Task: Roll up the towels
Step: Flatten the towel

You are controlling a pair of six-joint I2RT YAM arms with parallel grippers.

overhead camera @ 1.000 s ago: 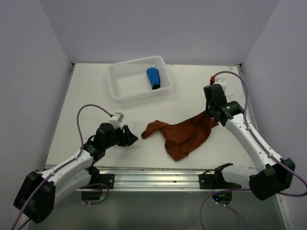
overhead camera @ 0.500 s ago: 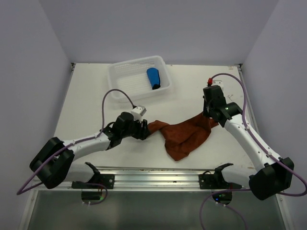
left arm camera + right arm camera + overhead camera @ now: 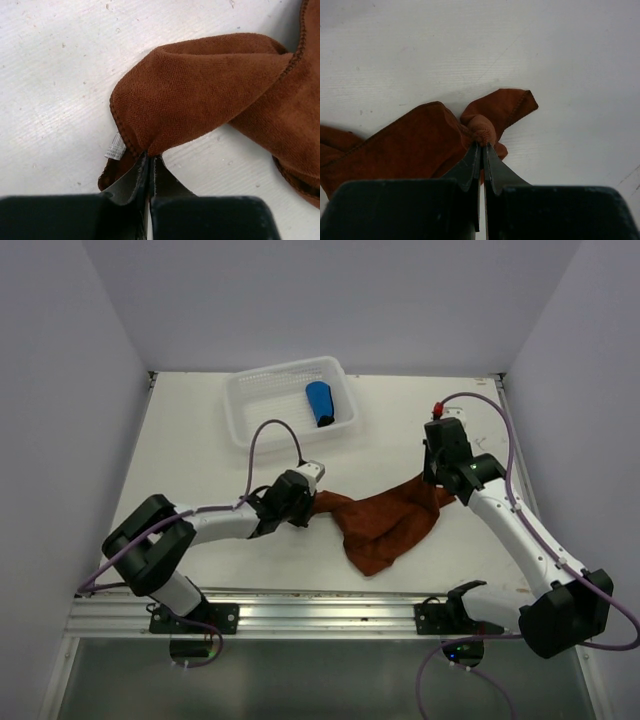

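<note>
Left wrist: white tag (image 3: 115, 148) on rust towel (image 3: 200, 95) edge, txt unreadable

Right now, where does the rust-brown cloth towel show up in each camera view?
Top external: the rust-brown cloth towel lies crumpled just right of centre.
Left wrist: it fills the upper right, one corner pinched by the left gripper.
Right wrist: it runs from lower left to centre, a corner pinched by the right gripper.
Shared landmark: the white table beneath it.
</note>
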